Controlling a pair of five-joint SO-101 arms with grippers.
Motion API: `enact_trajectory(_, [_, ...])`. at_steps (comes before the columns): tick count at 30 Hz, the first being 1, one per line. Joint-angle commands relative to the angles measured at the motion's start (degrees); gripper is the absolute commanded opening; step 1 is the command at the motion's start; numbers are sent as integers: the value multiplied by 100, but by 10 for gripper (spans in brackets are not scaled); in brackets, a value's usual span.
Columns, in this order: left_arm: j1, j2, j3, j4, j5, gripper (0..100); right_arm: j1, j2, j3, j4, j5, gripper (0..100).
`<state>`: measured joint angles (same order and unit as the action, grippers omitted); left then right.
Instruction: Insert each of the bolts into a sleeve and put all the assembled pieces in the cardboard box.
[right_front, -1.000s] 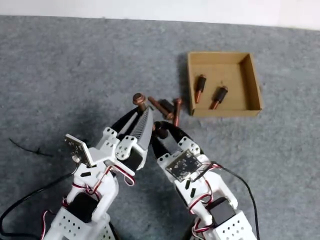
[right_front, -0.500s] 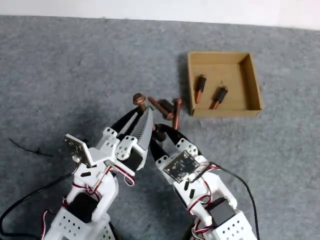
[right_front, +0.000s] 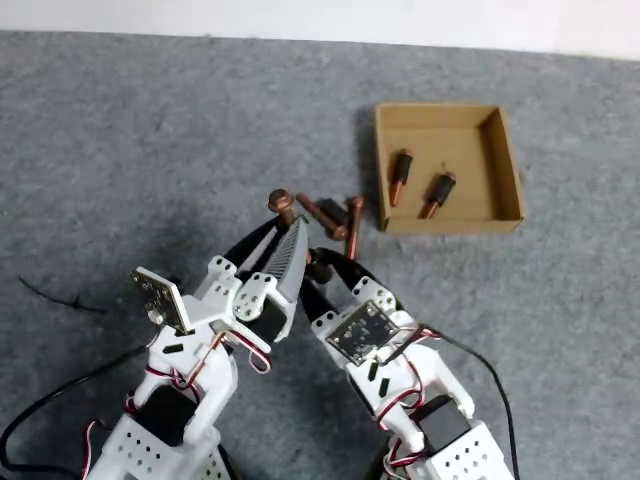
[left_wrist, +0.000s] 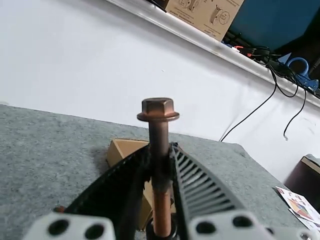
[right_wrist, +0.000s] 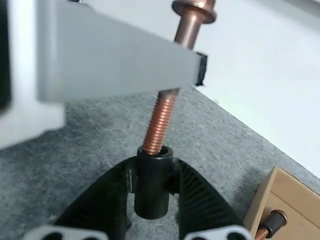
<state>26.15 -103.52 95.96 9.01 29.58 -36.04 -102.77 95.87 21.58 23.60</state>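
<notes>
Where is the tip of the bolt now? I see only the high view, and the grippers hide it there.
Observer: In the right wrist view, the threaded tip of the bolt is at the mouth of the black sleeve, which the right gripper clamps.
Operator: Where on the bolt does the left gripper grip?
Observer: The left wrist view shows the left gripper shut on the shank, well below the hex head.
</notes>
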Motion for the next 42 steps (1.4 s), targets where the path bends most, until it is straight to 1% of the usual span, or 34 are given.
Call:
enact_trajectory(1, [110,-66,127,26,44,6,4,-127,681,-4,79,5])
enact_trajectory(5, [145,-66,127,35,44,6,207,-127,681,-4,70,5])
enact_trajectory(10, [110,-66,127,9,44,6,-22,-127,690,-4,70,5])
enact_trajectory(18, [145,-57,127,26,70,6,-75,-127,681,-4,62,5])
enact_trajectory(22, [136,-57,127,26,53,6,-356,-127,681,-4,62,5])
enact_trajectory(29, [127,-57,127,26,44,6,-365,-127,681,-4,62,5])
enact_trajectory(33, [145,-57,127,44,44,6,-101,-136,673,-4,53,5])
enact_trajectory(36, [154,-57,127,255,44,6,31,-259,602,-4,18,5])
enact_trajectory(39, [154,-57,127,308,44,6,119,-268,585,-4,-325,5])
enact_trajectory(42, [154,-57,127,316,44,6,303,-268,585,-13,-440,5])
